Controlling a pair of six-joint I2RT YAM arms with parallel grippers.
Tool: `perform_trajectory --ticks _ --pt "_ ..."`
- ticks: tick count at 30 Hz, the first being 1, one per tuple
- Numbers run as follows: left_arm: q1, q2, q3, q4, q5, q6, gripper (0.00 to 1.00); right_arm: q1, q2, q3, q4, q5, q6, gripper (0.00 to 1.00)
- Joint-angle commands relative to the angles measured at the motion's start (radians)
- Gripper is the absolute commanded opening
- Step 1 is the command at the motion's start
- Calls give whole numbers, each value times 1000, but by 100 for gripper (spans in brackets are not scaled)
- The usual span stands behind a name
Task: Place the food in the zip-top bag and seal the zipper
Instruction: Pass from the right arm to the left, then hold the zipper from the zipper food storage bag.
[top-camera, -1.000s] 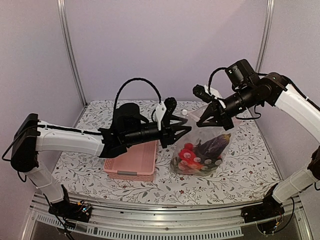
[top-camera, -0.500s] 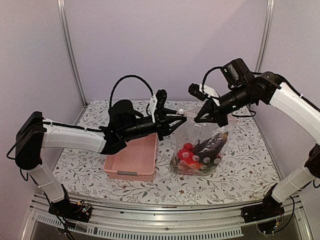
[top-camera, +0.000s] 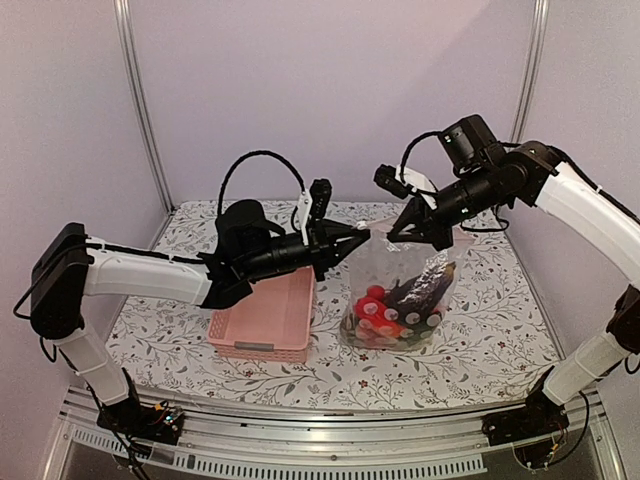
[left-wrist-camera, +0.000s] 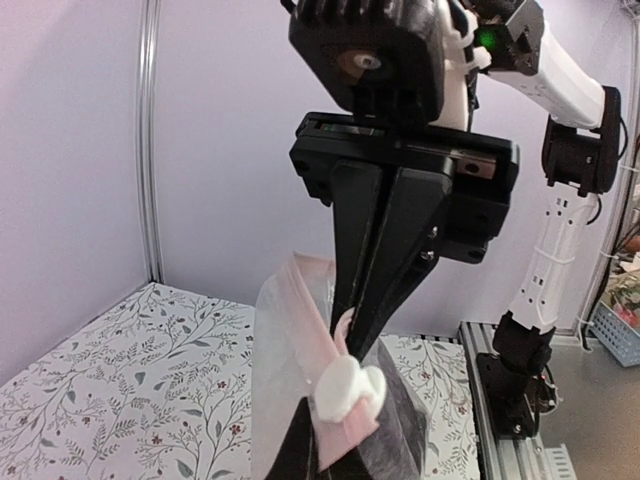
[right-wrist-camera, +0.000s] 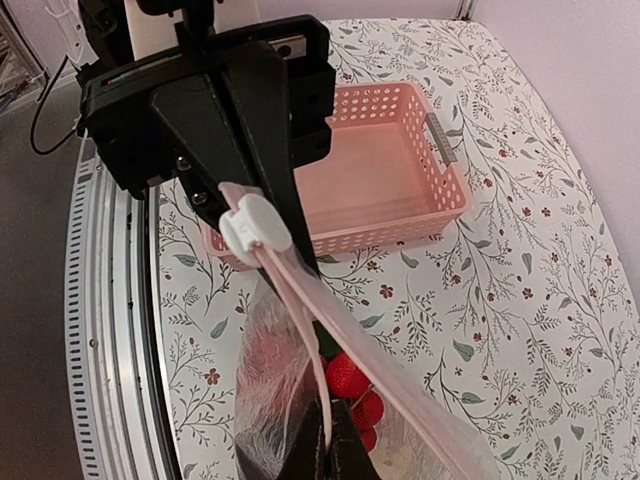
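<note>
The clear zip-top bag (top-camera: 400, 285) hangs upright between both grippers with its bottom on the table. Inside lie the food: red fruits (top-camera: 378, 312) and a dark eggplant (top-camera: 428, 284). The red fruits show in the right wrist view (right-wrist-camera: 345, 375). The zipper is a pink strip (right-wrist-camera: 330, 320) with a white slider (right-wrist-camera: 255, 222) at its left end. The slider also shows in the left wrist view (left-wrist-camera: 345, 385). My left gripper (top-camera: 358, 233) is shut on the zipper end by the slider. My right gripper (top-camera: 414, 232) is shut on the zipper strip further right (right-wrist-camera: 328, 445).
The pink lattice basket (top-camera: 265, 320) stands on the flowered table left of the bag, under the left arm; it also shows in the right wrist view (right-wrist-camera: 385, 180). The enclosure walls stand close behind. The table's metal front rail (top-camera: 330, 430) runs along the near edge.
My left gripper shifted slightly at the bag's top left corner and closed there. My right gripper shifted slightly left. The bag's mouth now hangs stretched between them.
</note>
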Motion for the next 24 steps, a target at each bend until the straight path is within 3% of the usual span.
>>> perform_trajectory --ticks 1,5,8,12,17,24 --pt "13 -17 8 -17 -6 -9 0 8 9 53 -16 39 0 4" --pt "11 -49 10 -92 -5 -13 0 8 -9 121 -3 111 -49 8" --pt "8 -78 4 -131 0 -17 0 8 -46 127 32 39 -75 13" --pt "0 -110 9 -197 22 -36 0 16 -71 127 53 -72 -83 28" --pt "-22 -143 13 -253 33 -47 0 64 -56 133 47 -84 -127 38" --pt "-73 -173 6 -282 -16 -35 0 136 -18 136 50 -29 -160 38"
